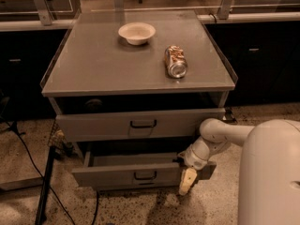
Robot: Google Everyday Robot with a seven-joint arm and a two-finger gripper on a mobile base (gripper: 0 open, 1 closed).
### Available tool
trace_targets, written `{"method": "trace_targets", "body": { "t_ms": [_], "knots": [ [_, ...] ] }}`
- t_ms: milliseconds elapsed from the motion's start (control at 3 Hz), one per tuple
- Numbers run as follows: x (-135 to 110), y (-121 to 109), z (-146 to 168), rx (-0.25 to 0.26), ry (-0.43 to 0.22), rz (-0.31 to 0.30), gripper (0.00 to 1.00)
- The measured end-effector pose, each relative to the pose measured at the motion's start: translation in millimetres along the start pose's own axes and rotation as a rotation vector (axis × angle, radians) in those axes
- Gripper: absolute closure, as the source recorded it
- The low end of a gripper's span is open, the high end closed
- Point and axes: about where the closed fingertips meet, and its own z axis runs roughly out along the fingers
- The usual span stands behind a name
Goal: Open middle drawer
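The middle drawer (117,175) is a grey metal front with a small dark loop handle (145,175). It stands pulled well out of the grey cabinet, and its open inside shows behind the front. My gripper (187,181) hangs at the right end of that drawer front, against its edge, on my white arm (213,137), which reaches in from the right. The taller, wider top drawer (93,124) sits above, slightly out. The smallest bottom drawer is hidden under the pulled-out middle drawer.
A white bowl (136,33) and a soda can (175,61) lying on its side rest on the cabinet top (93,69). My white body (269,172) fills the lower right. A dark stand and cables (44,186) lie on the floor at the left.
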Motion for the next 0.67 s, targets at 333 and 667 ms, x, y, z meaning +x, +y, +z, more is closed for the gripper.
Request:
{"method": "trace_targets", "body": {
  "t_ms": [333,667],
  "knots": [
    [18.7,24.5,-6.3,-0.047,-0.099,0.077,0.00],
    [17.9,26.1,-8.5,-0.051,-0.106,0.083,0.00]
  ]
}}
